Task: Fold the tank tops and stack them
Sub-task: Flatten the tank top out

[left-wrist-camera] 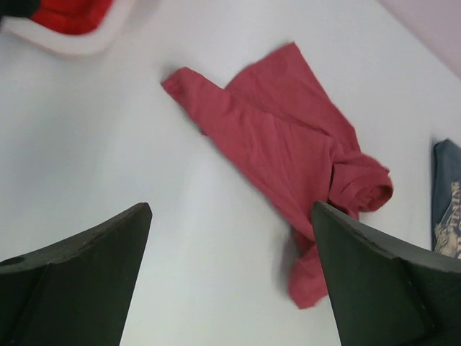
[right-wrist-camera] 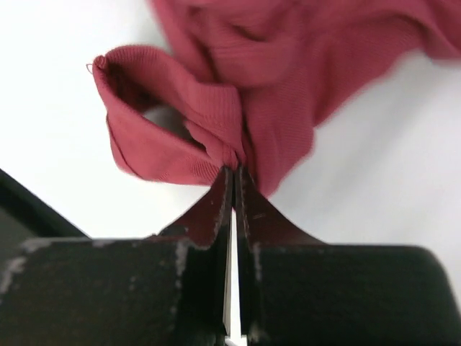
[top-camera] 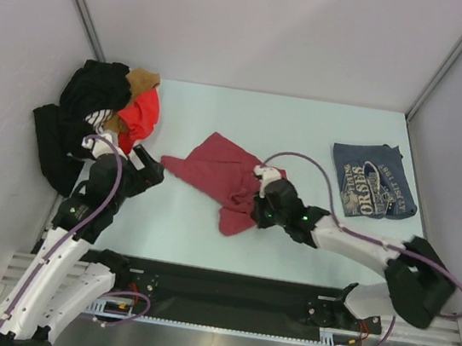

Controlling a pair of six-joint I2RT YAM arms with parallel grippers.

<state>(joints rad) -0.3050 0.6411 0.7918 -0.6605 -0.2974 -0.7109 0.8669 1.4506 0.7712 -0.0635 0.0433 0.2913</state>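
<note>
A dark maroon tank top lies crumpled in the middle of the table; it also shows in the left wrist view and the right wrist view. My right gripper is shut on a pinched fold at its right edge. My left gripper stands open just left of the top's left corner, nothing between its fingers. A folded slate-blue tank top with a pale print rests flat at the right; its edge shows in the left wrist view.
A heap of black clothes with a bright orange-red garment and a tan piece sits at the back left, close to the left wall. Grey walls close in the table on three sides.
</note>
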